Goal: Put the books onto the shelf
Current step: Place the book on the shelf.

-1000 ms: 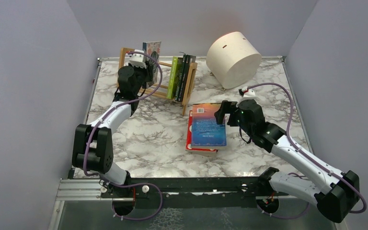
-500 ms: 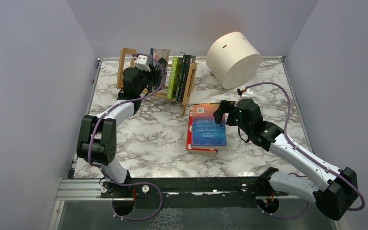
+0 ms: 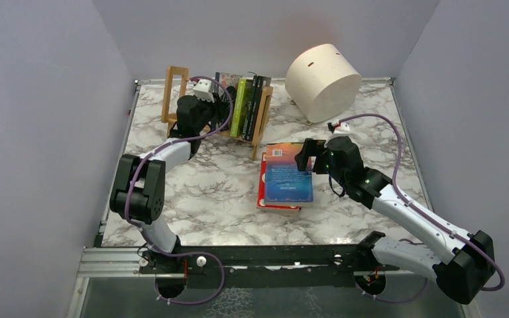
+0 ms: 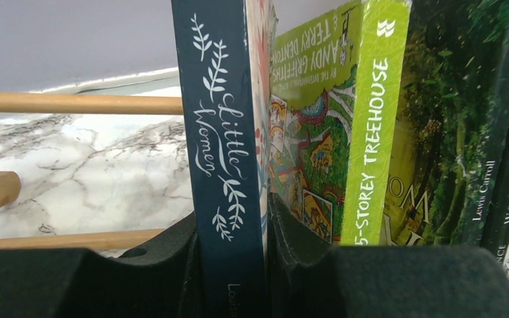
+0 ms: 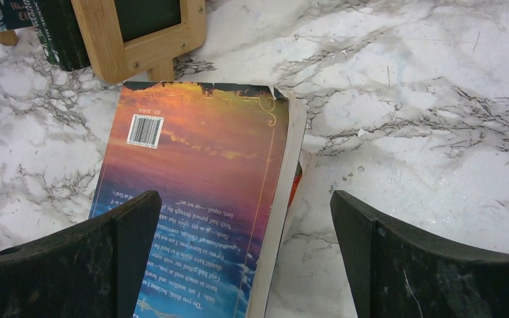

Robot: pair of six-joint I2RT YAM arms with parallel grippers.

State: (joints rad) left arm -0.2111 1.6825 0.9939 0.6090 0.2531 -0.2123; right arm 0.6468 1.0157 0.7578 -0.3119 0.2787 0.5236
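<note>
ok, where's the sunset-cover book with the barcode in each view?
Top external: the sunset-cover book lies flat, right of centre.
Left wrist: not in it.
Right wrist: lower left of centre, barcode toward the top.
Shared landmark: the shelf. The end frame nearest the book shows in top external, and again at upper left in right wrist. Its dowels show at left in left wrist.

Table top (image 3: 205,189): smooth, white-and-grey marble pattern, slight sheen.
Shelf (image 4: 73,103): light wood, smooth round dowels.
Navy book (image 4: 222,152): matt spine.
Lime book (image 4: 374,132): smooth printed spine.
Sunset-cover book (image 5: 192,165): smooth card cover, frayed at one corner; cream paper page edges.
Drum (image 3: 321,79): cream, matt.
</note>
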